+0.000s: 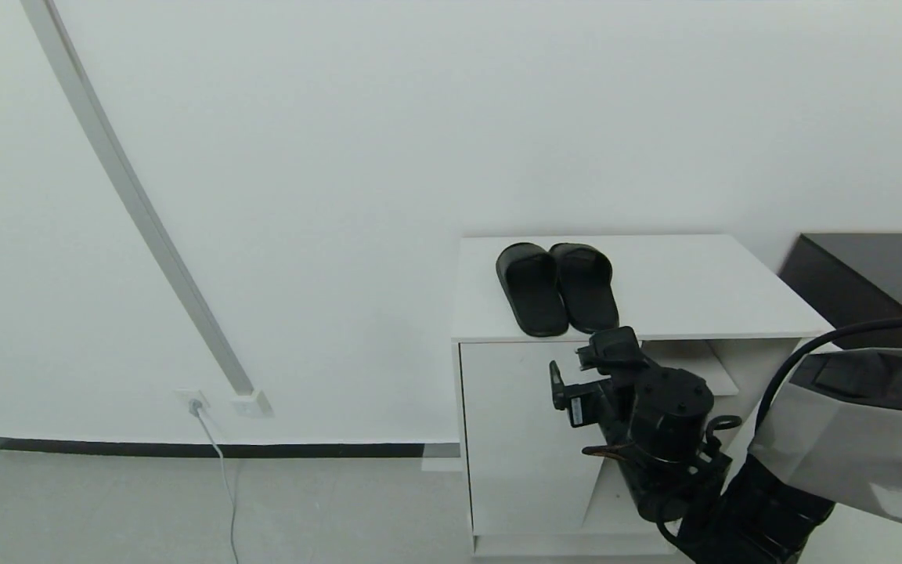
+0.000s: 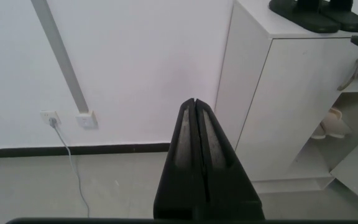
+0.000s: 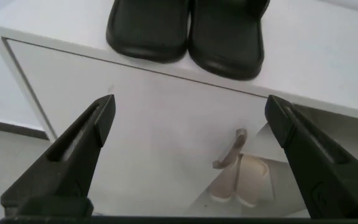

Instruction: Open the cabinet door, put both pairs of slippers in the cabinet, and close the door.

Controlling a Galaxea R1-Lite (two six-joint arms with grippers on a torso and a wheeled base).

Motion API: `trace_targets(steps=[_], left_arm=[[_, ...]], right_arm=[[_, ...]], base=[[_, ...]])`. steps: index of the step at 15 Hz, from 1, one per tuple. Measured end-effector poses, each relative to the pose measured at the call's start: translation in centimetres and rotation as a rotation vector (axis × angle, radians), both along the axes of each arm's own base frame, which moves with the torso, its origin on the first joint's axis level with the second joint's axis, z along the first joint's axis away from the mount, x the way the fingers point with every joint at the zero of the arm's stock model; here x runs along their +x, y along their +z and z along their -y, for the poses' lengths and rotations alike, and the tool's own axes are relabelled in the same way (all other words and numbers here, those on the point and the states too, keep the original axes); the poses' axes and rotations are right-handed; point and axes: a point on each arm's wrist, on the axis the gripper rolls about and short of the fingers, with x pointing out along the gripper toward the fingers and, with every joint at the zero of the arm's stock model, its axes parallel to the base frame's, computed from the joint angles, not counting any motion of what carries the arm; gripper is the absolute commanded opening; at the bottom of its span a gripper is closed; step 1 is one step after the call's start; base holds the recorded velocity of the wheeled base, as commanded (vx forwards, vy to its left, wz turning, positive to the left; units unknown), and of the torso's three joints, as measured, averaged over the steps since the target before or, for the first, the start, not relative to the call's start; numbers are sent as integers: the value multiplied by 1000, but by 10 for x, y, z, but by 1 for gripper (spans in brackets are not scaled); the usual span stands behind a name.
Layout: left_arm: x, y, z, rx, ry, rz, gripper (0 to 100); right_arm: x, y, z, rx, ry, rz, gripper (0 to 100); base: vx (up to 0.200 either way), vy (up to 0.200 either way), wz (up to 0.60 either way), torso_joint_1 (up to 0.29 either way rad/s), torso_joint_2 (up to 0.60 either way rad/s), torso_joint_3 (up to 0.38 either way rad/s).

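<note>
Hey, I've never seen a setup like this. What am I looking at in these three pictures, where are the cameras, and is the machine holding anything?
This is a wheeled robot with two arms, each ending in a two-fingered gripper. The wide picture comes from a camera on its head, looking down at a white cabinet. The other two come from cameras on its wrists, so each looks along its own gripper. A pair of black slippers lies side by side on the cabinet's top. The cabinet's right side is open, and a pale pair of slippers sits on a shelf inside, past the door handle. The right gripper is spread open in front of the cabinet, just below the black pair, holding nothing. The left gripper is shut and empty, off to the cabinet's left.
</note>
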Motion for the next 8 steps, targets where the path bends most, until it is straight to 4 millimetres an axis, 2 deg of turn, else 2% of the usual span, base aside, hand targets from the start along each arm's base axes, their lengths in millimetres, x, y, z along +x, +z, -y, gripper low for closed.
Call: trace_targets(steps=[4, 8], left_arm=[[0, 0, 0, 1, 0, 0, 0], [0, 0, 0, 0, -1, 0, 0]], right_arm=[[26, 20, 1, -35, -48, -101, 100], [35, 72, -1, 62, -79, -222, 100]], base=[[0, 0, 0, 0, 0, 0], [0, 0, 0, 0, 0, 0]])
